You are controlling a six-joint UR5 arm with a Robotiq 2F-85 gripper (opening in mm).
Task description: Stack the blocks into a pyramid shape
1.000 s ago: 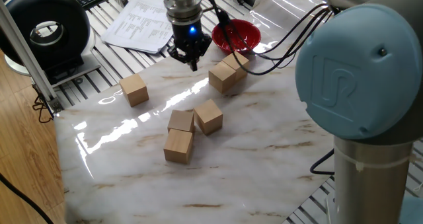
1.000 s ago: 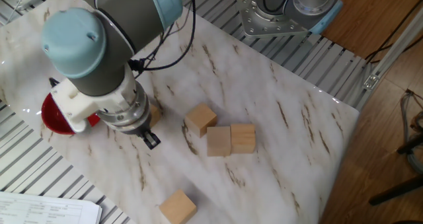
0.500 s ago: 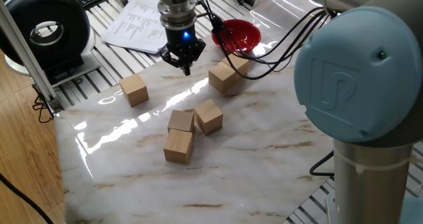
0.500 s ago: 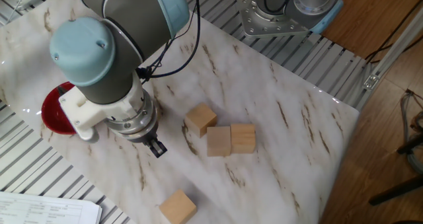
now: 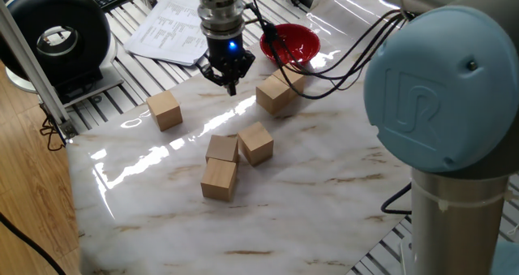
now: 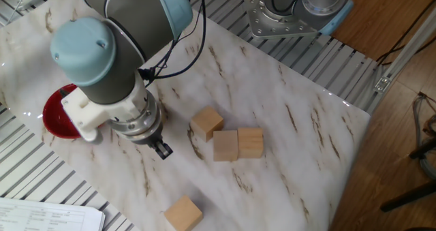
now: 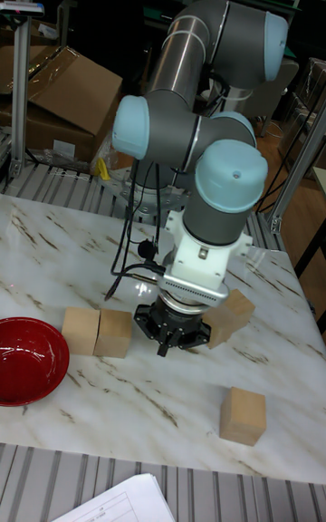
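Several light-tan wooden blocks lie on the marble table, none stacked. In one fixed view, one block [image 5: 165,109] sits alone at the left. Two blocks [image 5: 276,95] touch near the red bowl. Three more cluster in the middle: one [image 5: 255,143], one [image 5: 222,148] and one [image 5: 219,178]. My gripper [image 5: 229,84] hangs low over bare table between the lone block and the pair, fingers together and holding nothing. The other fixed view shows the gripper [image 6: 162,150] left of the cluster [image 6: 225,146]. In the tall view the gripper [image 7: 167,345] is right of the pair [image 7: 115,333].
A red bowl [image 5: 290,44] stands at the table's far edge, beside the pair of blocks. Papers [image 5: 174,23] and a black round device [image 5: 57,36] lie off the table to the left. Black cables [image 5: 340,60] trail from the arm over the bowl.
The gripper has shifted a little to the left, away from the pair of blocks, over the last second and has hardly moved since. No block has moved.
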